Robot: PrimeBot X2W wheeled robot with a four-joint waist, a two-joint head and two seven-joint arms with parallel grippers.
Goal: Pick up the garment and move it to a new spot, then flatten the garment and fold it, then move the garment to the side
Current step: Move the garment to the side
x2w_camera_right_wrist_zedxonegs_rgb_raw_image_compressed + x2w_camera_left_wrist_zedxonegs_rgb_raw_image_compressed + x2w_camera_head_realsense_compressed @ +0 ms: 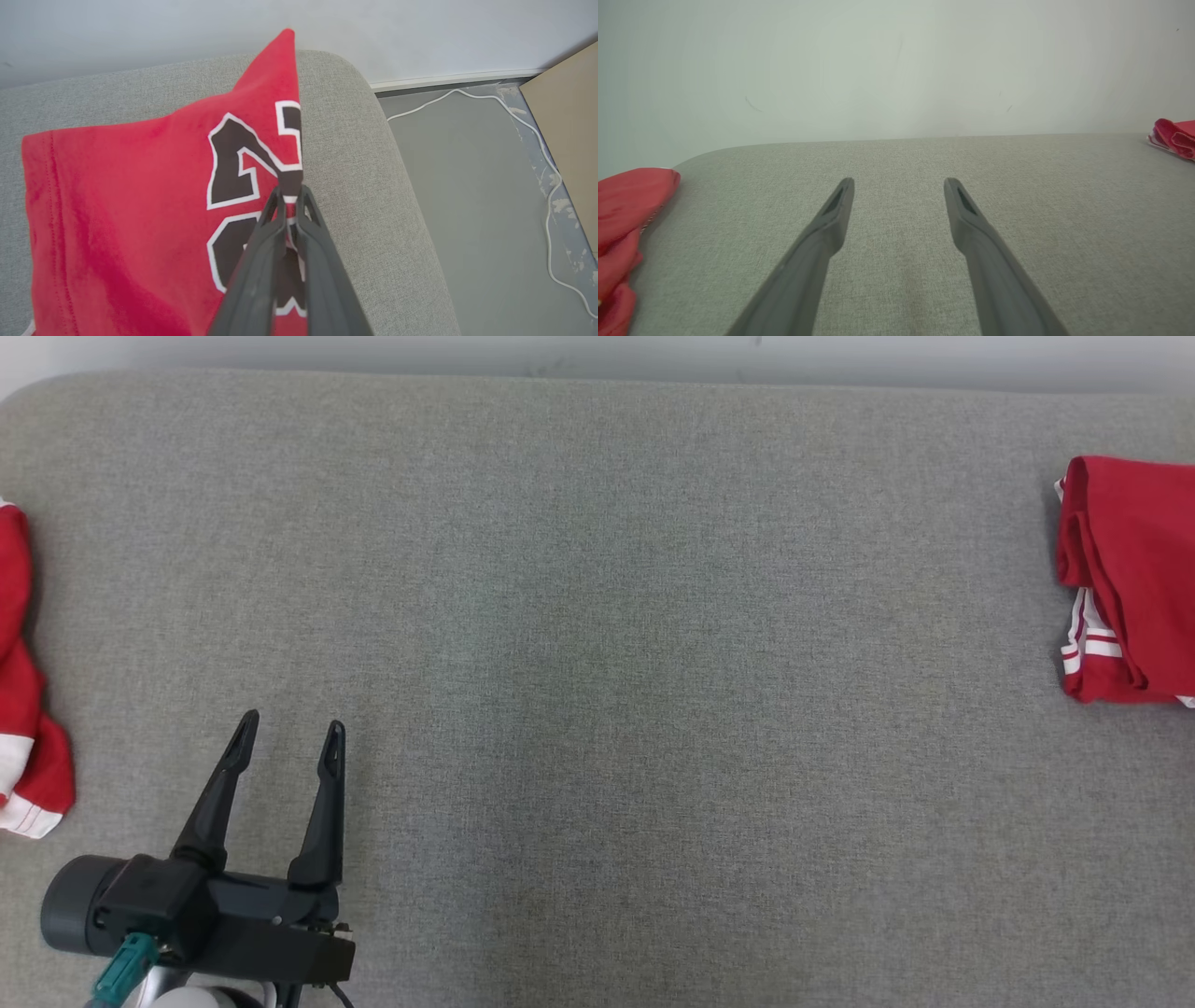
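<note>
Right wrist view: my right tool (290, 193) is pinching a fold of the red garment (140, 186) at the right end of the counter (364, 163); head view: my left tool (292, 723) stands spread, near left.

The bench (597, 616) is grey woven cloth, matt and slightly coarse. The garment (117, 196) is soft, fleecy red cloth. The left gripper (291, 726) looks like smooth, matt dark plastic.

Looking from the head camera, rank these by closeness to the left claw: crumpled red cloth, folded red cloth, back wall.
1. Crumpled red cloth, just to its left.
2. Back wall, beyond the far edge.
3. Folded red cloth, far right edge.
</note>
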